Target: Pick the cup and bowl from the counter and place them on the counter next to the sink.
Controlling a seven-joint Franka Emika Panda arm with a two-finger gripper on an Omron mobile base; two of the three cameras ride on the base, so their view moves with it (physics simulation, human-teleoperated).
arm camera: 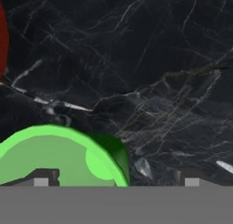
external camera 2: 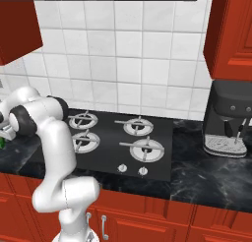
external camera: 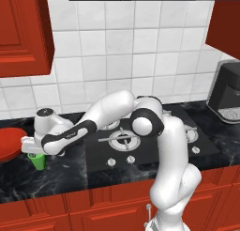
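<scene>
Two spread fingers of the gripper (external camera: 33, 152) straddle the cup's rim; bowl (external camera: 10, 143) at its ten o'clock.

One cup, one bowl, one stovetop, one coffee machine.

Left of the stovetop (external camera: 150, 143) stand one green cup (external camera: 37, 160) and one red bowl (external camera: 9, 143); the stovetop carries four burners and several knobs; one coffee machine (external camera 2: 230, 119) sits to its right.

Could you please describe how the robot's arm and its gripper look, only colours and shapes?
The arm is glossy white with rounded, tube-like segments and dark, nearly black joints. The gripper sits on a white hand. In the hand view, its fingertips appear small, dark and blocky with pale grey pads. No cables are visible.
</scene>
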